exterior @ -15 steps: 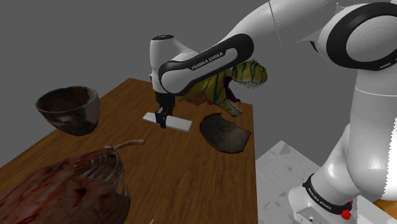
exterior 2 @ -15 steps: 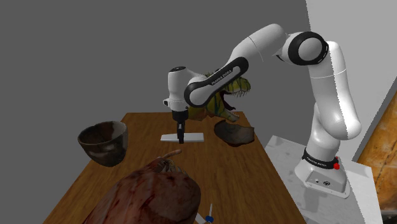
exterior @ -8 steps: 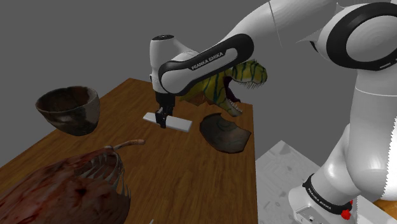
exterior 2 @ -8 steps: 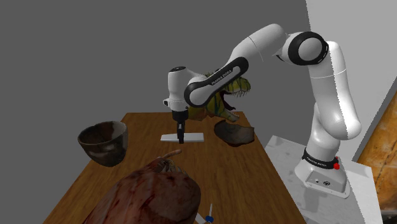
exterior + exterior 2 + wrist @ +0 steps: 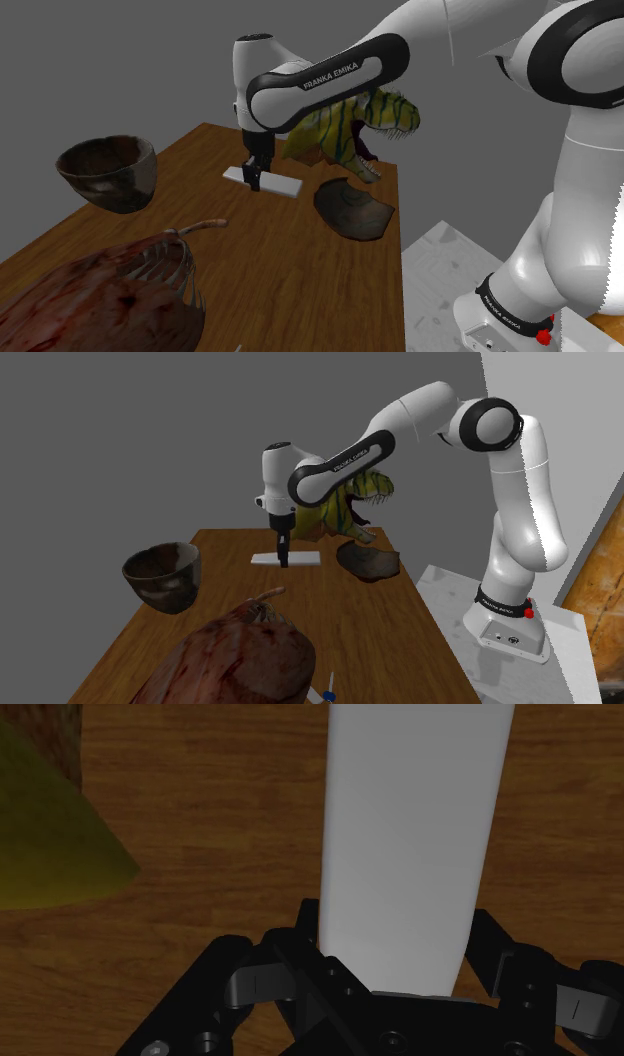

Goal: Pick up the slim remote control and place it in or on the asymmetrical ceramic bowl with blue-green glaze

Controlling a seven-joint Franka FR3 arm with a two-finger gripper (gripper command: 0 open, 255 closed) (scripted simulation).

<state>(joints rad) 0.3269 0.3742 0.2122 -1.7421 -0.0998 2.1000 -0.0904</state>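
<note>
"Has it got hold of the thing?"

"Yes. The black gripper (image 5: 254,178) is clamped on the slim white remote (image 5: 275,182), one finger against each long side. The camera on the hand shows it best: the pale slab runs straight out from between the fingers, with the wooden table (image 5: 200,824) beneath. From the shoulder side I see the remote lying level in the grip, but I can't tell whether it touches the wood."

"What's around it?"

"Just behind the gripper stands a green-and-yellow dinosaur toy (image 5: 345,125). The hand's camera catches a yellow-green wedge of it beside the remote. Near the gripper, towards the stand (image 5: 505,627), lies a shallow brown dish (image 5: 352,208). The deep dark bowl (image 5: 108,172) sits well apart on the other side. Farthest off is a big red-brown lump (image 5: 100,300)."

"Any writing?"

"White letters on the dark arm link (image 5: 322,76) above the gripper read FRANKA EMIKA. From the second outside camera they are too small to read."
</note>
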